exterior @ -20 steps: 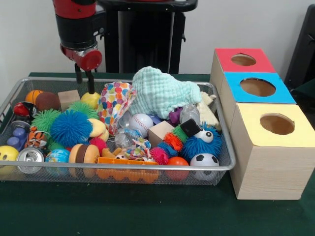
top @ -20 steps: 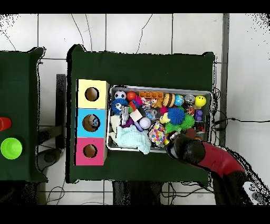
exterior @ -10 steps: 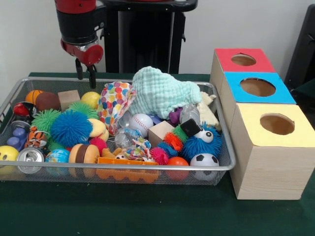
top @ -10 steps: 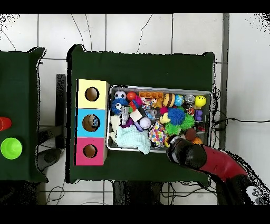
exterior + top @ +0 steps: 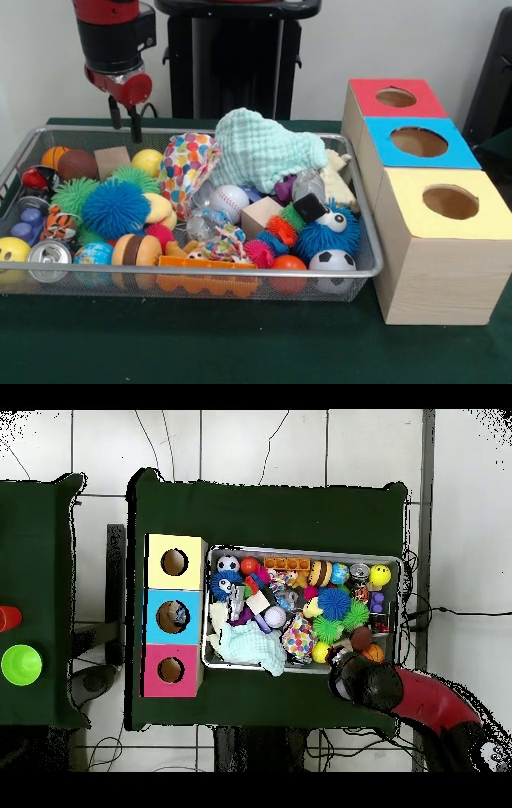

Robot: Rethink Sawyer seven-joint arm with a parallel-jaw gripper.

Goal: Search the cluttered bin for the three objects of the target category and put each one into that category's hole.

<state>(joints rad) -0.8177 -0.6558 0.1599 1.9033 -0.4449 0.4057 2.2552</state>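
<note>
end effector (image 5: 125, 124) hovering over bin (image 5: 360, 240); empty

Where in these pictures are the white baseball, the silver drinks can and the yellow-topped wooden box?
White baseball (image 5: 230, 200), front view, on its stitched face.
Silver drinks can (image 5: 50, 258), front view, on its lid.
Yellow-topped wooden box (image 5: 436, 268), front view, on its pale wood front wall.
</note>
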